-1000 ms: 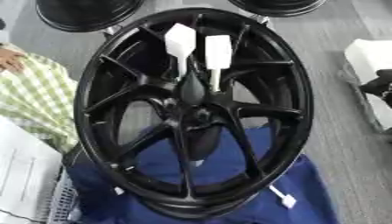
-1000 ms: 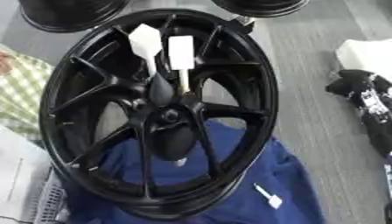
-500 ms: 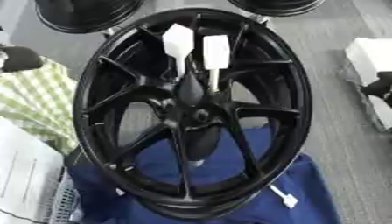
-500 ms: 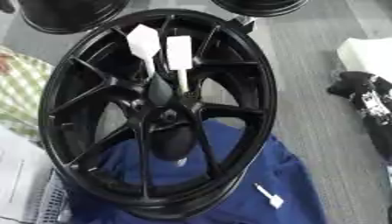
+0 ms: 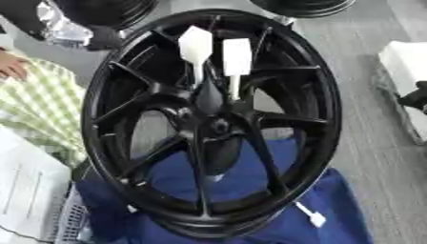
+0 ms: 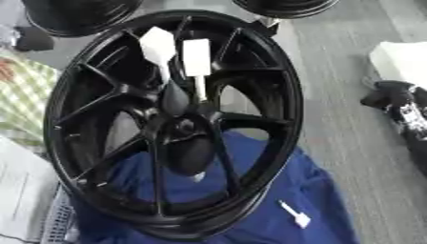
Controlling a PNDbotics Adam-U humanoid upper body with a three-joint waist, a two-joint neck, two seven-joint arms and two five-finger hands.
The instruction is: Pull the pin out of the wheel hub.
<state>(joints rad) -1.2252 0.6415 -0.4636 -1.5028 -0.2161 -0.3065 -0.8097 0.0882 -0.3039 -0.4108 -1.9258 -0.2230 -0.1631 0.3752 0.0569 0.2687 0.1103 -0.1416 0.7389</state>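
A large black wheel (image 5: 125, 119) lies on a blue cloth (image 5: 333, 200). Two white pins stand up out of its hub (image 5: 218, 126): the left pin (image 5: 195, 45) and the right pin (image 5: 237, 56), each with a flat white head. A third white pin (image 5: 310, 215) lies loose on the cloth at the lower right. A blurred black and silver shape (image 5: 98, 38), seemingly my left hand and arm, shows at the upper left beside the rim. At the right edge a black shape with pale marks (image 6: 399, 101) looks like my right hand, well away from the wheel.
Two more black wheels (image 5: 104, 9) (image 5: 300, 5) lie beyond the far rim. A white box (image 5: 404, 62) sits at the right. A checked cloth (image 5: 37, 109) with a person's hand (image 5: 10, 66) lies at the left. White paper (image 5: 25, 190) is at the lower left.
The black and silver shape has come in at the upper left, near the rim. The wheel, the pins and the black shape at the right have stayed put.
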